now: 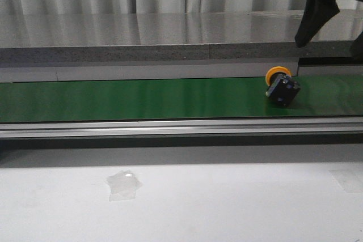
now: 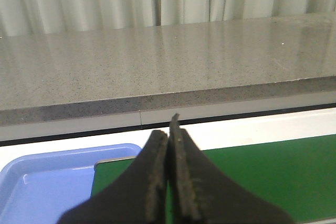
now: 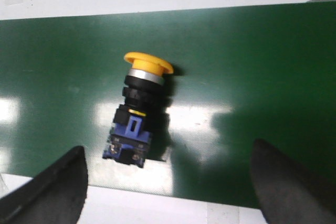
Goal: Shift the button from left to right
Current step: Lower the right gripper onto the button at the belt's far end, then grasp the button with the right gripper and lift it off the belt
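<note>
The button [image 1: 282, 86] lies on its side on the green belt [image 1: 142, 99] toward the right, its orange-yellow cap toward the back wall. In the right wrist view it [image 3: 138, 111] shows its yellow cap, black collar and blue body on the belt [image 3: 252, 66]. My right gripper [image 3: 168, 192] is open and empty above it; its fingers [image 3: 286, 182] stand wide apart. In the front view the right gripper [image 1: 317, 7] hangs above and right of the button. My left gripper [image 2: 169, 150] is shut and empty, over the belt's left end [image 2: 262, 177].
A grey stone ledge [image 1: 142, 35] runs behind the belt. A metal rail [image 1: 170, 127] borders the belt's front. A piece of clear tape [image 1: 123, 185] lies on the white table. A blue tray [image 2: 47, 182] sits at the belt's left end.
</note>
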You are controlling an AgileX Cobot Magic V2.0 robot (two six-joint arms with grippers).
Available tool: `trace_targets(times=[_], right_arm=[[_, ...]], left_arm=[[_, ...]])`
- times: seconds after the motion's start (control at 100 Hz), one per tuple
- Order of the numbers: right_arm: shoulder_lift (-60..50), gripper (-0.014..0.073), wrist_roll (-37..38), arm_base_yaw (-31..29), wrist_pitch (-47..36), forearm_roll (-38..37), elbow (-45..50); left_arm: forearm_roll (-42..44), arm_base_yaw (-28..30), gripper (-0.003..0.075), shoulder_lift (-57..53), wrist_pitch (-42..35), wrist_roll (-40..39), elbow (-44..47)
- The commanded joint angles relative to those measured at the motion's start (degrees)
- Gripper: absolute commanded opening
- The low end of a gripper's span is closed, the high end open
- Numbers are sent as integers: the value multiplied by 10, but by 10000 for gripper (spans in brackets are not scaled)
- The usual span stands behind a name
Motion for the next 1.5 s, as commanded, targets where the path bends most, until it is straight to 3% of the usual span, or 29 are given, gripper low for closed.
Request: trace_targets(times=[0.0, 0.45, 0.52, 0.69, 0.77, 0.99, 1.15, 1.49], right_arm=[[-3, 624, -14, 1, -25, 25, -28], [74, 597, -38, 1, -39, 52, -33], [82, 528, -38, 1, -40, 52, -33], [88, 232, -38, 1, -37, 52, -33], [88, 162, -38, 0, -34, 52, -33], [79, 158, -38, -2, -7, 36, -46], [68, 158, -38, -18, 51, -17, -103], [68, 158, -38, -136, 136, -135, -212]], left_arm=[[-7, -3, -20, 1, -45, -2, -17], [-7, -3, -20, 1, -45, -2, -17], [-7, -3, -20, 1, -45, -2, -17], [-7, -3, -20, 1, -45, -2, -17], [-7, -3, -20, 1, -45, -2, -17], [-7, -3, -20, 1, -45, -2, -17], [-7, -3, -20, 1, -45, -2, -17], [-7, -3, -20, 1, -44, -2, -17]])
